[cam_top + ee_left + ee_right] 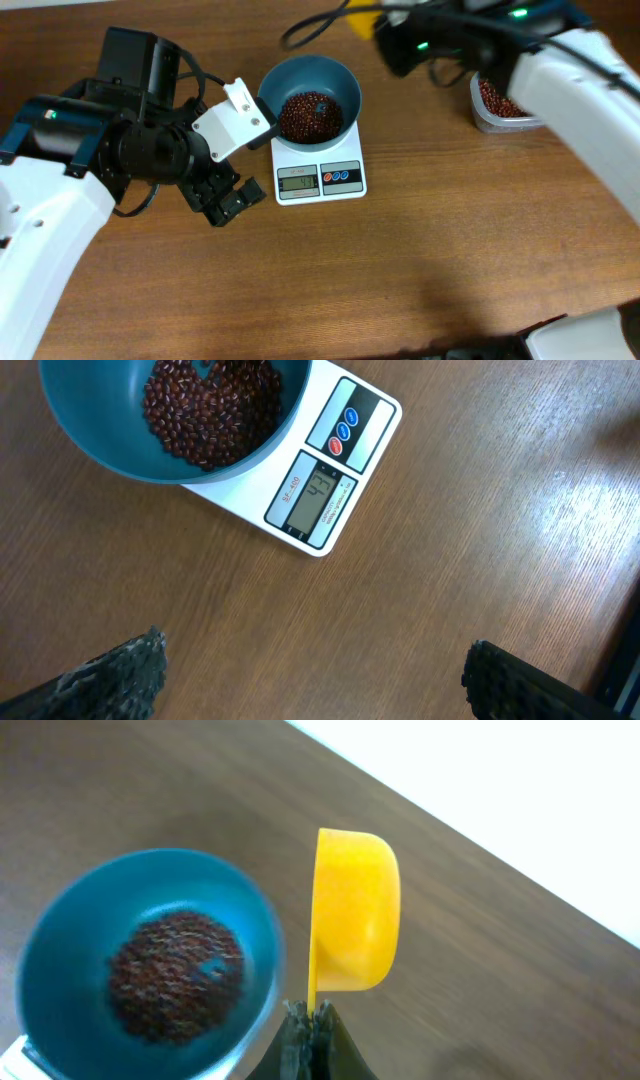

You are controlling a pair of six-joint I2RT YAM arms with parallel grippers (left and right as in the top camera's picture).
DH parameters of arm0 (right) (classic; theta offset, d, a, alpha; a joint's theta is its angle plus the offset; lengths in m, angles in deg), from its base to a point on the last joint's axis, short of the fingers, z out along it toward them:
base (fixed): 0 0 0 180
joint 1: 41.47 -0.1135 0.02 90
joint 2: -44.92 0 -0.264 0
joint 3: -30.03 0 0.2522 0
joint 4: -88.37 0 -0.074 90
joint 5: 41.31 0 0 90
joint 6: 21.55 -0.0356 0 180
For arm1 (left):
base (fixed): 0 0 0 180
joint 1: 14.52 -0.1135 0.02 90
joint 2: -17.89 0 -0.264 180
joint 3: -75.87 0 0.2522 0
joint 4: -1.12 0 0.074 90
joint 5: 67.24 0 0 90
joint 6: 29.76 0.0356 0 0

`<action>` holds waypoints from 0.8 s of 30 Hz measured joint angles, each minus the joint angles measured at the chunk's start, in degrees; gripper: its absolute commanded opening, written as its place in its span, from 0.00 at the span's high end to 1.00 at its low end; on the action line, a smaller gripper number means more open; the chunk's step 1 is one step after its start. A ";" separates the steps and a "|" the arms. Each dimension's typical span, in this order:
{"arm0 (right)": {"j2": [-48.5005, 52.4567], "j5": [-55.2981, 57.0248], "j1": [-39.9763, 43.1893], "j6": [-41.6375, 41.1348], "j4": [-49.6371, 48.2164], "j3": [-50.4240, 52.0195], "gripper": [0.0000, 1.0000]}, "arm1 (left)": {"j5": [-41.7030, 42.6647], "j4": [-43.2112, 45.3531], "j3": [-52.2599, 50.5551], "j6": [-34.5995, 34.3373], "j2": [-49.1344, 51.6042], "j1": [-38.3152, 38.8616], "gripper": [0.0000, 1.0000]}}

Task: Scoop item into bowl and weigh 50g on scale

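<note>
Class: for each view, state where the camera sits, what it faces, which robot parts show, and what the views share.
Overhead: above table, facing down on scale, tub; both arms show.
Left wrist: above scale, facing down; open left gripper, fingertips showing.
Right wrist: behind shut right gripper, facing its yellow scoop.
Shared: bowl of beans, in all three.

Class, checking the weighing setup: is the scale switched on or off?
On: the display on the scale shows dark digits.

We count 1 bowl (310,72), 1 scale (354,160), 1 yellow scoop (355,910), 1 clear tub (486,120), 2 heaps of beans (300,118) and 2 arms, left arm (60,190) and right arm (580,90)
</note>
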 measured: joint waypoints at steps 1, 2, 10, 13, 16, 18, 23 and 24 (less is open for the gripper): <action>-1.03 0.17 2.69 -0.55 1.99 -0.22 0.96 | 0.00 0.00 0.00 0.00 0.00 0.00 0.01; -1.95 0.39 6.25 -0.87 5.64 -0.42 0.96 | -0.02 -0.02 0.00 0.00 -0.02 0.00 0.01; -0.81 5.29 25.83 0.68 19.67 -0.87 0.96 | -0.02 0.00 0.00 0.00 0.00 0.00 0.01; 2.47 6.40 28.30 0.87 23.15 -0.90 0.96 | -0.02 0.02 0.00 0.00 -0.02 0.00 0.01; 6.21 6.43 28.61 1.11 23.32 -0.90 0.96 | -0.02 0.02 0.00 -0.02 0.00 0.00 0.01; 9.09 6.43 28.61 1.16 23.26 -0.90 0.96 | -0.02 0.02 0.00 0.00 0.00 0.00 0.01; 13.53 4.37 28.65 1.16 21.31 -0.90 0.96 | -0.02 0.02 0.00 -0.02 0.00 0.00 0.01; 13.53 2.99 28.76 1.11 21.31 -0.90 0.96 | -0.02 0.02 0.00 -0.02 0.00 0.00 0.01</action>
